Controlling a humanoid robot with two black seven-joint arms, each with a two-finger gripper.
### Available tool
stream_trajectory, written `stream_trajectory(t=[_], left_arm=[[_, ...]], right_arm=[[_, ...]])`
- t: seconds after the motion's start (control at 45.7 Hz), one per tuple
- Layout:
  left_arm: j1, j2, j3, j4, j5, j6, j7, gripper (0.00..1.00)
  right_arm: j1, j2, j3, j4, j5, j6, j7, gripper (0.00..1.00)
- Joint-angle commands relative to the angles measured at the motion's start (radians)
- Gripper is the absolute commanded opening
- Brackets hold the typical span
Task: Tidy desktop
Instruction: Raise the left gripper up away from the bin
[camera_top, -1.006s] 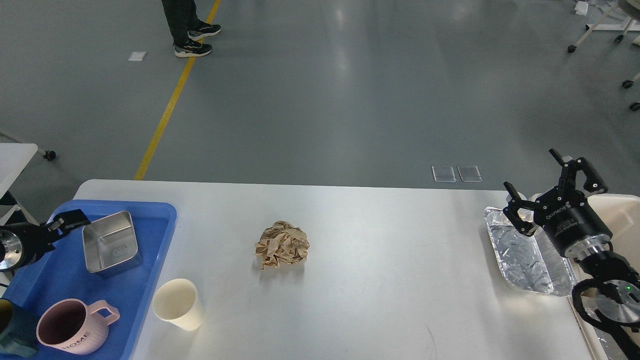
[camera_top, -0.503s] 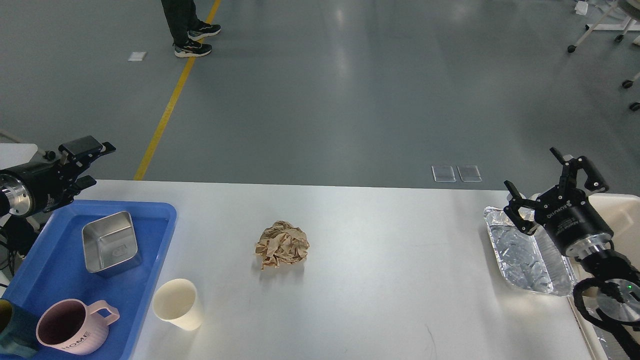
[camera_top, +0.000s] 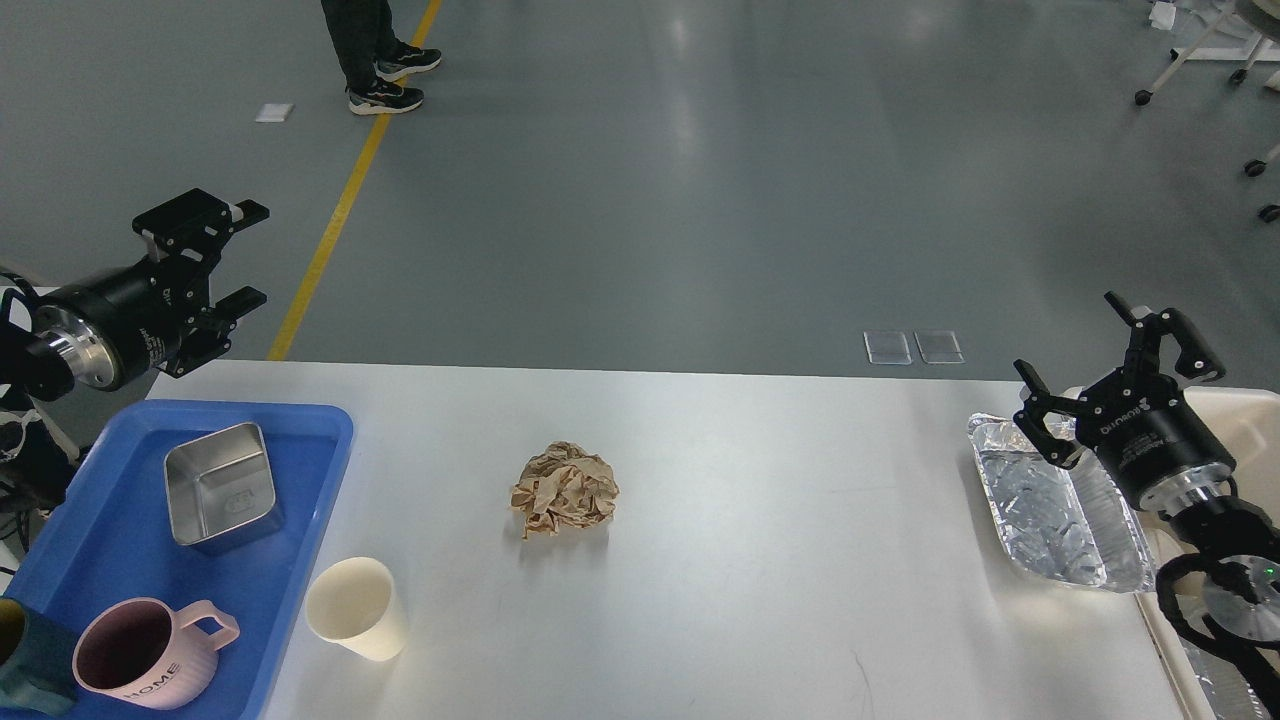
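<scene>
Desktop (camera_top: 760, 560) spreads below both grippers. Blue tray (camera_top: 300, 560) sits under left gripper (camera_top: 235, 255), fingers spread, holding nothing, raised above far left corner. Foil tray (camera_top: 1040, 515) lies just beneath right gripper (camera_top: 1115, 355), fingers spread, empty. Crumpled brown paper (camera_top: 565, 488) between grippers, paper cup (camera_top: 357, 608) beside blue tray.

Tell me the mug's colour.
The mug is pink, darker inside; head view.

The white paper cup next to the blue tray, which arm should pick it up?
Probably the left. The paper cup stands on the desktop beside the blue tray, on the left gripper side, and that gripper is open. The right gripper hangs far across, over the foil tray.
</scene>
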Motion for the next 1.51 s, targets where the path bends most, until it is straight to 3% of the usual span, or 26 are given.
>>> stream_trajectory(t=[0.0,0.372,0.634,0.787,0.984,1.203,1.399,1.487], left_arm=[[0.002,-0.004,-0.003,-0.027,-0.083,0.012,0.0,0.97],[0.045,-0.007,0.035,-0.058,-0.072,0.01,0.004,0.97],[0.049,0.014,0.075,-0.147,0.168,0.018,0.0,0.97],[0.063,0.042,0.034,-0.127,0.163,0.029,-0.008,0.97],[0.103,-0.153,-0.112,0.005,-0.139,0.098,-0.011,0.97],[0.186,-0.393,-0.388,0.162,-0.226,0.093,0.003,0.97],[0.218,-0.503,-0.479,0.188,-0.215,0.069,-0.025,0.97],[0.222,-0.515,-0.482,0.211,-0.223,0.061,-0.08,0.97]], right_arm=[[-0.003,-0.011,-0.001,0.001,0.0,0.0,0.0,1.0],[-0.001,-0.036,-0.001,0.003,0.0,0.002,0.0,1.0],[-0.005,-0.048,-0.005,0.012,0.0,0.002,-0.002,1.0],[-0.005,-0.048,-0.007,0.015,0.0,0.002,-0.002,1.0],[-0.001,-0.048,-0.011,0.015,0.0,0.002,-0.002,1.0],[-0.003,-0.052,-0.011,0.013,0.0,0.005,-0.002,1.0],[0.002,-0.056,-0.013,0.013,0.0,0.006,-0.002,1.0],[0.002,-0.083,-0.014,0.013,0.0,0.005,-0.002,1.0]])
